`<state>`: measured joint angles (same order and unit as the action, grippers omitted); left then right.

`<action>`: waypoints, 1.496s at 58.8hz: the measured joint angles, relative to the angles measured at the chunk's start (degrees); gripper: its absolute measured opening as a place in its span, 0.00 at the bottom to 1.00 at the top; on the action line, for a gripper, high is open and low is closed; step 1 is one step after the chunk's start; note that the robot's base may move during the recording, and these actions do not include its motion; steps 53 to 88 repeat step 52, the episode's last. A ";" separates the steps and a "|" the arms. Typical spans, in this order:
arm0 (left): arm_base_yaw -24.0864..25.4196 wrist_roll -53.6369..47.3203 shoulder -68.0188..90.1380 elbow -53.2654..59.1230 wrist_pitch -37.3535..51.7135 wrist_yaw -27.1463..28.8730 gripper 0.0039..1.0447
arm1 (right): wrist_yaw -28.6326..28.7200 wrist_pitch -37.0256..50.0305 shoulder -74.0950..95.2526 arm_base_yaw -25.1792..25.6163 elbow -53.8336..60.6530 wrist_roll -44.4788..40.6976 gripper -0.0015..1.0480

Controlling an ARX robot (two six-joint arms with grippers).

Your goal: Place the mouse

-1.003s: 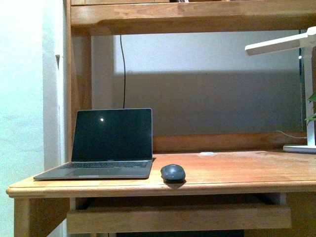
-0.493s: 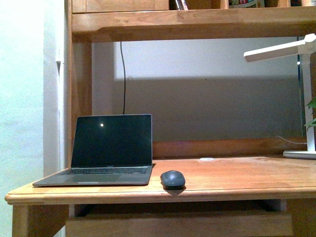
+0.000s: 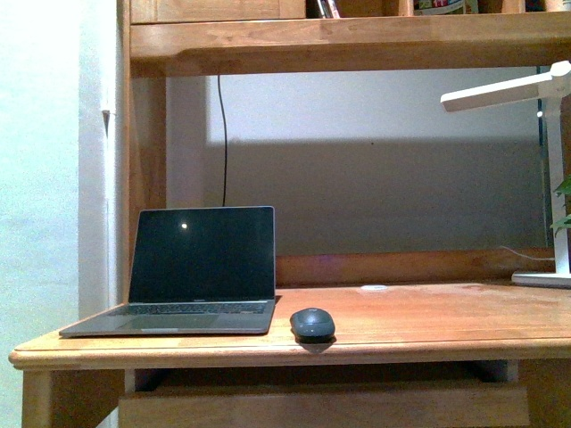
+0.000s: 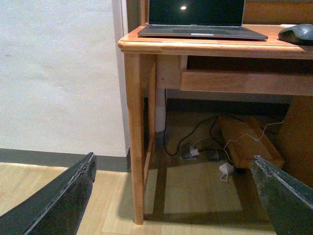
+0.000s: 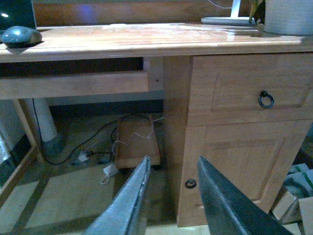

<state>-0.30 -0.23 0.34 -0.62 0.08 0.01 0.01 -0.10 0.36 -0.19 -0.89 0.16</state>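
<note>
The mouse (image 3: 312, 323), a small dark grey oval, lies on the wooden desk (image 3: 428, 325) near its front edge, just right of the open laptop (image 3: 201, 267). It also shows in the left wrist view as the mouse (image 4: 297, 33) and in the right wrist view as the mouse (image 5: 20, 35), both on the desktop. My left gripper (image 4: 173, 156) is open and empty, low in front of the desk's left leg. The right gripper (image 5: 173, 159) is open and empty, below the desktop, facing the cabinet. Both are far from the mouse, and neither arm appears in the front view.
A white desk lamp (image 3: 544, 160) stands at the desk's right end. A shelf (image 3: 357, 45) hangs above the desk. Below the desktop is a pull-out tray (image 4: 244, 81). The cabinet doors (image 5: 244, 112) have ring handles. Cables and a box (image 4: 244, 144) lie on the floor.
The front view shifted a second ago, so desk, laptop and mouse now sit slightly lower in the frame. Nothing has moved in the last half second.
</note>
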 joint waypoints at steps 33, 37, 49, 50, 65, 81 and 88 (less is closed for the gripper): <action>0.00 0.00 0.02 0.00 0.00 0.00 0.93 | 0.00 0.00 0.00 0.00 0.00 0.00 0.93; 0.00 0.00 0.00 0.00 0.00 0.00 0.93 | 0.00 0.00 0.00 0.00 0.00 0.00 0.93; 0.00 0.00 0.02 0.00 0.00 0.00 0.93 | 0.00 0.00 0.00 0.00 0.00 0.00 0.93; 0.00 0.00 0.00 0.00 0.00 0.00 0.93 | 0.00 0.00 0.00 0.00 0.00 0.00 0.93; 0.00 0.00 0.02 0.00 0.00 0.00 0.93 | 0.00 0.00 0.00 0.00 0.00 0.00 0.93; 0.00 0.00 0.02 0.00 0.00 0.00 0.93 | 0.00 0.00 0.00 0.00 0.00 0.00 0.93; 0.00 0.00 0.02 0.00 0.00 0.00 0.93 | 0.00 0.00 0.00 0.00 0.00 0.00 0.93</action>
